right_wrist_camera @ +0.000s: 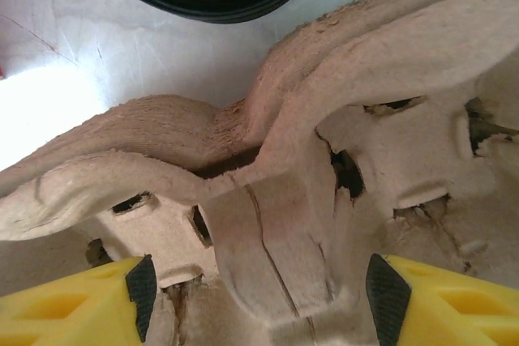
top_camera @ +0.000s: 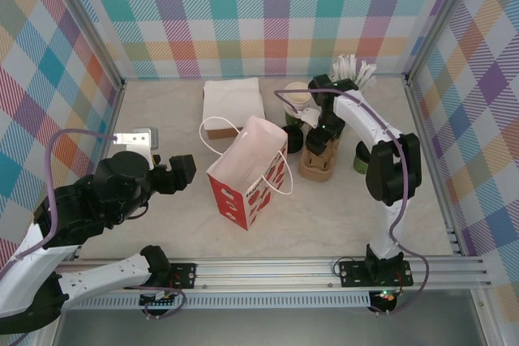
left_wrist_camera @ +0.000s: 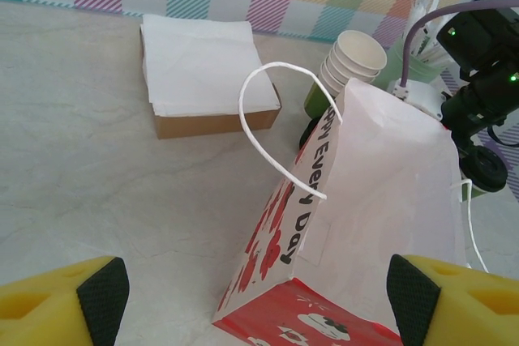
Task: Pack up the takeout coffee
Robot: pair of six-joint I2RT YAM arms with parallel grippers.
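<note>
Left fingers point(left_wrist_camera: 49, 301): spread wide, nothing between them. They hover high over the left side of the surface point(top_camera: 340, 216), pointed at the paper bag point(top_camera: 247, 169).

Paper bag: red and white, standing mid-surface, mouth open, white handles up.

Right fingers point(right_wrist_camera: 73, 305): spread, lowered over the brown pulp cup carrier point(top_camera: 316, 164). They straddle its central ridge. I cannot tell whether the pads touch the pulp.

Takeout coffee point(top_camera: 293, 140): stands on the surface with its black lid on top. It is just left of the carrier, just behind the bag's far right corner, and held by neither pair of fingers. In the right wrist view the glossy lid rim lies just beyond the carrier's edge.

Back of the surface:
- A stack of lidless cups point(top_camera: 296, 99) stands right behind the coffee.
- A napkin box point(top_camera: 233, 107) is to the left of the stack.
- A holder of white sticks point(top_camera: 353, 73) is to the right of the stack, near the back wall.
</note>
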